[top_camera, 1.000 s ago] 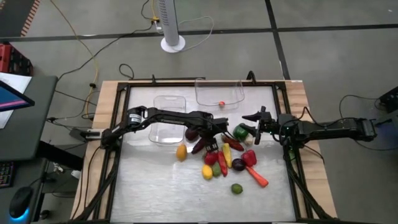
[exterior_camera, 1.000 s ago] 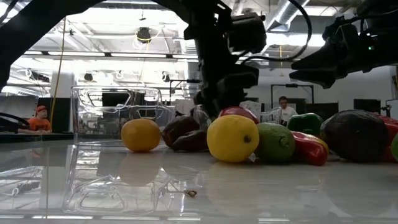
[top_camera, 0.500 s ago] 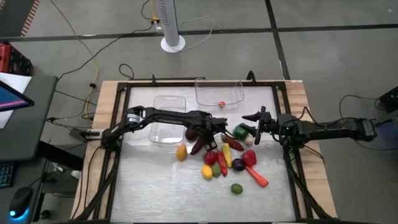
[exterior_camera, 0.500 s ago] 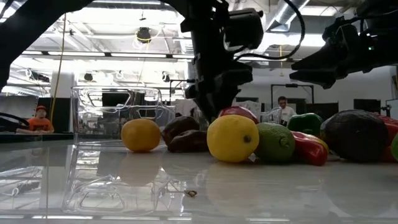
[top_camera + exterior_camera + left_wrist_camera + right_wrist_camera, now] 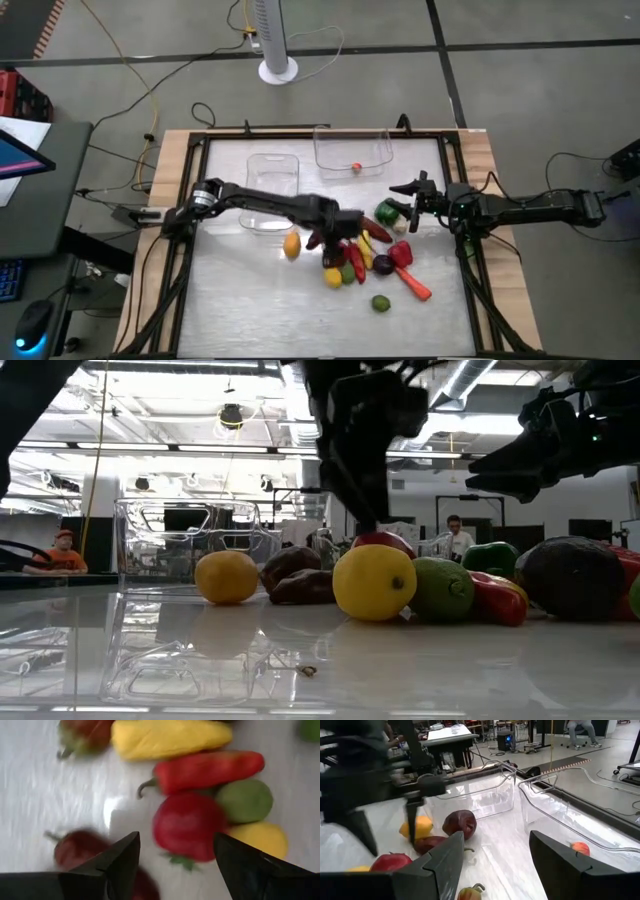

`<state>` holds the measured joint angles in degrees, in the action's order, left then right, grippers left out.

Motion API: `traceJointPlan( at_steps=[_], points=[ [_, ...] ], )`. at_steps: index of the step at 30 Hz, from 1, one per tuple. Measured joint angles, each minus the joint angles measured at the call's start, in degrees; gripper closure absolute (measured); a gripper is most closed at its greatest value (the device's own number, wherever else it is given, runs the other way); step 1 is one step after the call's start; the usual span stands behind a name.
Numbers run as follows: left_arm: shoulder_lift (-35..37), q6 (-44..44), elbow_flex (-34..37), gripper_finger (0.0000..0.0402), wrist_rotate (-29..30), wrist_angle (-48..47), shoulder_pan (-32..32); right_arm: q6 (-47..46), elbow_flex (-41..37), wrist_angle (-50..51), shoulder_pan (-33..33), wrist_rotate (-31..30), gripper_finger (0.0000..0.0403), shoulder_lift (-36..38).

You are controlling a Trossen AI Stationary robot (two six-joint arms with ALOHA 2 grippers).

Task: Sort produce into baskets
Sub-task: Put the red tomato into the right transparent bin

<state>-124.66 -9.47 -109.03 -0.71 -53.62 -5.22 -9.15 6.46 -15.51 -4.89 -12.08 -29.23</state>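
Hovering open and empty, the left pincer (image 5: 343,243) straddles a red tomato (image 5: 186,825) crowded by peppers (image 5: 202,769).

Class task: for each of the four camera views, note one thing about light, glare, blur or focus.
High view: even light, dull sheen on the table. Low view: bright ceiling lights behind leave both arms as dark shapes; the glossy top mirrors the lemon. Left wrist view: blurred, produce smeared, glare patch beside the red tomato. Right wrist view: the left arm is blurred, the baskets sharp.
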Motion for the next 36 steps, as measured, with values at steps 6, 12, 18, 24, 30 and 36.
traceJointPlan(
  at_steps=[6,12,18,24,30,36],
  points=[
    [-0.2,3.0,0.0,0.0163,4.0,5.3,-2.4,0.0,0.0,-0.1,0.0,0.0,0.0149,0.0],
    [-0.6,2.7,1.4,0.0163,1.2,6.6,-2.7,-0.1,0.0,-0.1,0.0,0.0,0.0149,0.0],
    [-1.0,2.4,1.5,0.0163,2.1,6.7,-2.7,-0.5,0.0,-0.1,0.0,0.0,0.0149,0.0],
    [-0.9,7.0,-0.8,0.0163,5.7,4.8,-2.8,-0.5,0.0,-0.2,0.0,0.0,0.0149,0.0],
    [-1.0,12.0,-0.7,0.0171,5.7,9.6,-3.0,-0.5,0.0,-0.2,0.0,0.0,0.0149,0.0],
    [-1.0,9.2,-1.3,0.0154,5.7,10.6,-2.3,-0.4,0.0,-0.2,0.0,0.0,0.0149,0.0]
  ],
)
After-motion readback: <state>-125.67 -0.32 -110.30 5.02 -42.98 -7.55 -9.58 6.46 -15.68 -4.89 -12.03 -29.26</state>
